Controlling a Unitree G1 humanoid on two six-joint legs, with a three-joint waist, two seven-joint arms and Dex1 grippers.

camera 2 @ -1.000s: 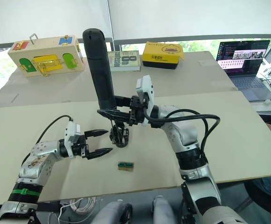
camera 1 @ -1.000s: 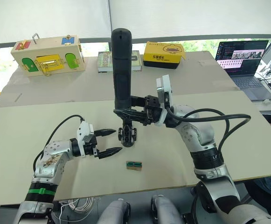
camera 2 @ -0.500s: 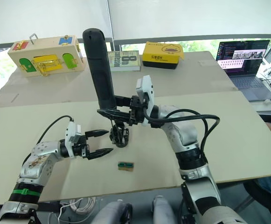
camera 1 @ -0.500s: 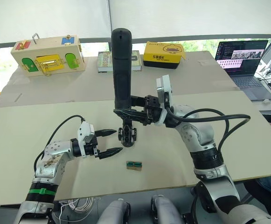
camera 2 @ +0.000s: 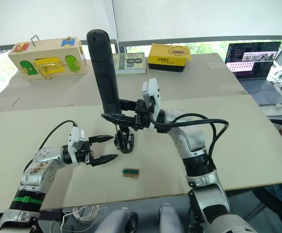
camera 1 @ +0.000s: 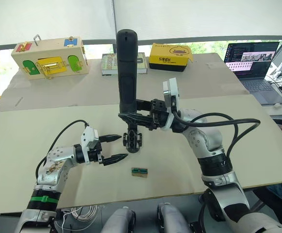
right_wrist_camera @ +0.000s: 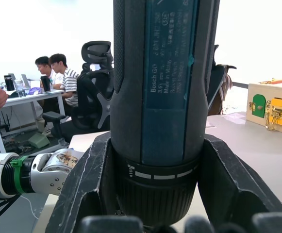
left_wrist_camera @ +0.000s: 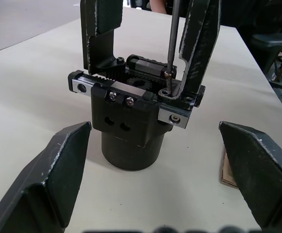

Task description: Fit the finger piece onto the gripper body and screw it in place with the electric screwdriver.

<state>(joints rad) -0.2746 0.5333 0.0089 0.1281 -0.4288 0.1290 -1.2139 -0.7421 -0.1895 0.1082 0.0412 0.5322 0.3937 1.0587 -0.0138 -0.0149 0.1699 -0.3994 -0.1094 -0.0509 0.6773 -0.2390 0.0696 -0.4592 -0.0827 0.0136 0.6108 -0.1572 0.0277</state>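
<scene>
My right gripper [camera 1: 132, 116] is shut on the electric screwdriver [camera 1: 126, 73], a thick black cylinder held upright over the table's middle. Its thin bit [left_wrist_camera: 171, 43] runs straight down to a screw on top of the gripper body [left_wrist_camera: 136, 116], a chunky black block standing on a round base. The finger piece [left_wrist_camera: 199, 43] stands upright on that body right beside the bit, and a second black finger [left_wrist_camera: 99, 29] stands on the other side. My left gripper [camera 1: 112, 148] is open just left of the body, level with it, touching nothing.
A small green-and-tan piece [camera 1: 140, 171] lies in front of the body. Along the far edge stand a wooden latch box [camera 1: 50, 56], a book [camera 1: 109, 63] and a yellow box [camera 1: 171, 56]. A laptop [camera 1: 255, 63] sits far right.
</scene>
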